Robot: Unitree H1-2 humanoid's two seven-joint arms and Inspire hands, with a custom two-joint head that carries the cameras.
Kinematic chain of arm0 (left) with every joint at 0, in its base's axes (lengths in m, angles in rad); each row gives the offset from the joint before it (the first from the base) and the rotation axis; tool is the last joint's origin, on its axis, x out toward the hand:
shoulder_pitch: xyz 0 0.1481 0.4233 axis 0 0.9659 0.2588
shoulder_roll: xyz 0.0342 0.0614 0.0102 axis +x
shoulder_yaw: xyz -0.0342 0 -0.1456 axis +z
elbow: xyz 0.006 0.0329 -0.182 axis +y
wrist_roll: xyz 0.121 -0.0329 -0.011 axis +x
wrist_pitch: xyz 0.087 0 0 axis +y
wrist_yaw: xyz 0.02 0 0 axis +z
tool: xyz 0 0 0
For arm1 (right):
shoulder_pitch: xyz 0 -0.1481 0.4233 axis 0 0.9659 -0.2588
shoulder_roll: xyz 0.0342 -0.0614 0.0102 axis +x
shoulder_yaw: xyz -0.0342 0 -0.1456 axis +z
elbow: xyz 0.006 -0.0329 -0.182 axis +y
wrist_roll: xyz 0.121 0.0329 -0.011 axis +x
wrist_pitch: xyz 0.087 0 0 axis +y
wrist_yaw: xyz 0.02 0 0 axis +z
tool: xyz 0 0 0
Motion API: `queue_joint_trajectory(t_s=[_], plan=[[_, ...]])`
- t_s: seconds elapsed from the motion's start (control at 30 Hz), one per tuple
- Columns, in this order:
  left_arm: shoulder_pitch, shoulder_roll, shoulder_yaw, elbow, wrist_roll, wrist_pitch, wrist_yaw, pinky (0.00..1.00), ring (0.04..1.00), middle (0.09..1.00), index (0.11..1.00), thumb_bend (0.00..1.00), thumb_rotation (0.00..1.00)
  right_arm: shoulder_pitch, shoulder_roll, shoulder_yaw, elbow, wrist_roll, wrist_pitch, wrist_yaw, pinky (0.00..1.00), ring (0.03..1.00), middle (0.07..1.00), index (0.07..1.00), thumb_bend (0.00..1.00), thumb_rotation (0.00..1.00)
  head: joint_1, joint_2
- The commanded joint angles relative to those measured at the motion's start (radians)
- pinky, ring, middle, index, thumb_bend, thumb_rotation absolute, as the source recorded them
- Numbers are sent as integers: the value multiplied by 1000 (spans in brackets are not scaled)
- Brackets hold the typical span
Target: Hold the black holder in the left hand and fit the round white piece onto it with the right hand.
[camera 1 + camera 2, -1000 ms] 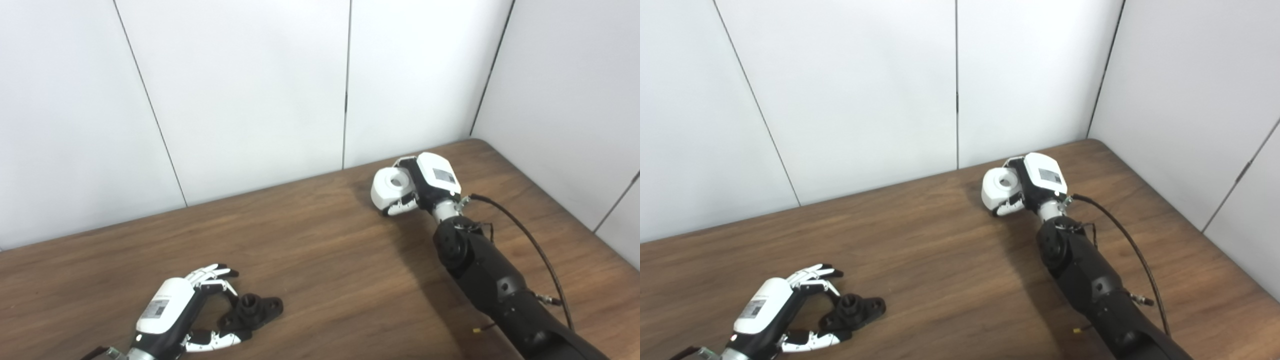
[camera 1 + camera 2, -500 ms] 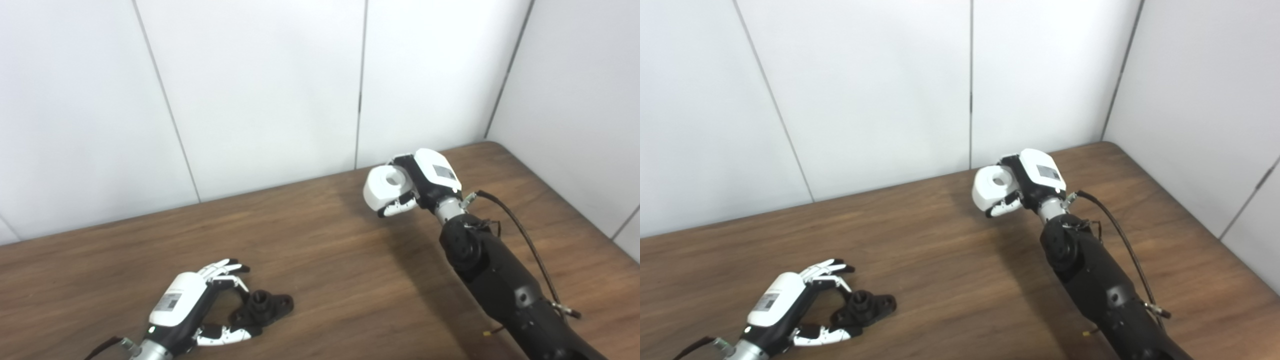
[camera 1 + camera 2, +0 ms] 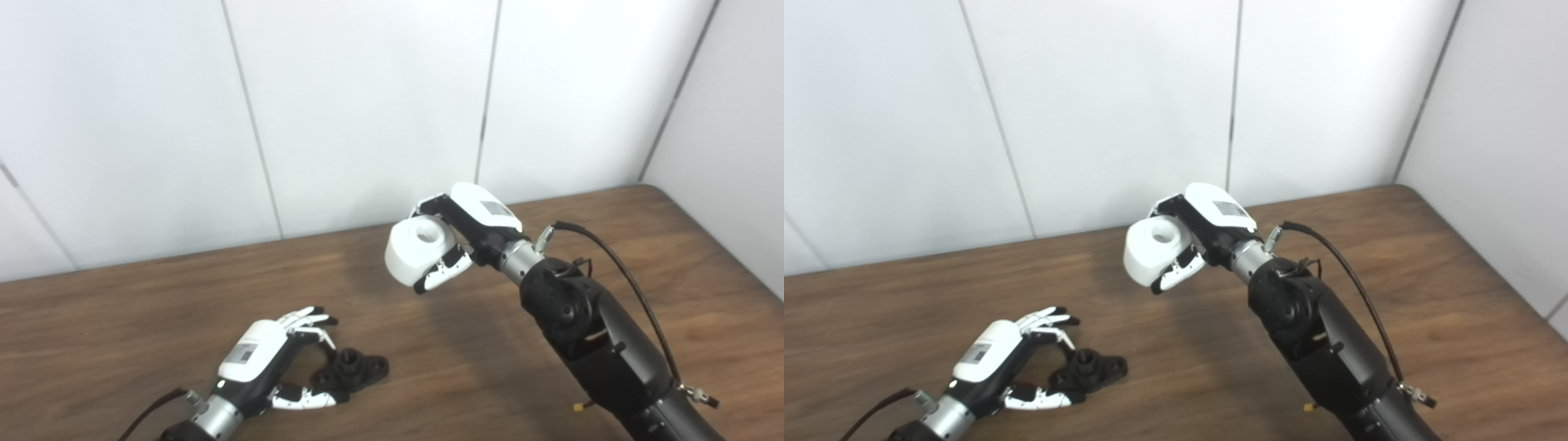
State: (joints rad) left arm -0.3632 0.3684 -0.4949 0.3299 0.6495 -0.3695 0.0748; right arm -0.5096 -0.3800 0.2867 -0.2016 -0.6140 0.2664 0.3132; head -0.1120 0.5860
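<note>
**Op A:** I have the round white piece up off the table, clamped in my right hand. Fingers curl over its far side and the thumb sits under the near edge. Its center hole faces up, a bit toward the cameras.

**Op B:** And the black holder?

**Op A:** Lying flat on the wooden table near the front-left, its round socket pointing up. My left hand is spread around it, not closed. The fingers arch above its far end, and the thumb lies along the near side, at its edge. I cannot tell whether the thumb actually presses on it. The holder isn't lifted.

**Op B:** How far apart are the two parts?

**Op A:** Well apart. The white piece hangs over the middle of the table, toward the back, with the holder down to its left.

**Op B:** Surroundings?

**Op A:** Dark wood grain under everything, plain white wall panels behind, and a black cable looping off my right forearm.

**Op B:** Any change from a second ago?

**Op A:** The head camera has swung, so the whole scene shifted. The right hand has carried the piece higher and leftward, toward the holder. The left hand keeps the same open pose around it.
</note>
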Motion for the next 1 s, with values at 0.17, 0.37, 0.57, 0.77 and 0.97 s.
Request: queue_joint_trajectory(t_s=[0.17,0.37,0.57,0.77,0.97], plan=[[55,-3,-42,60,72,105,-100,903,921,836,484,523,53,-34,37,29,-96,4,-21,63,578,684,698,480,524,134,33,17],[48,-14,-49,54,83,124,-101,901,921,837,484,523,53,-37,55,59,-109,-3,-38,98,624,709,698,480,524,133,61,30],[48,-20,-54,35,83,143,-113,894,923,836,484,524,54,-33,72,86,-110,-11,-38,118,622,706,695,479,523,134,86,45],[48,-22,-61,33,83,143,-100,889,924,834,483,524,55,-29,72,103,-81,-15,-63,118,563,687,701,480,522,137,97,54],[50,-20,-63,28,84,145,-93,885,921,836,483,524,55,-30,74,102,-38,-6,-109,111,552,681,700,480,521,136,102,60]])
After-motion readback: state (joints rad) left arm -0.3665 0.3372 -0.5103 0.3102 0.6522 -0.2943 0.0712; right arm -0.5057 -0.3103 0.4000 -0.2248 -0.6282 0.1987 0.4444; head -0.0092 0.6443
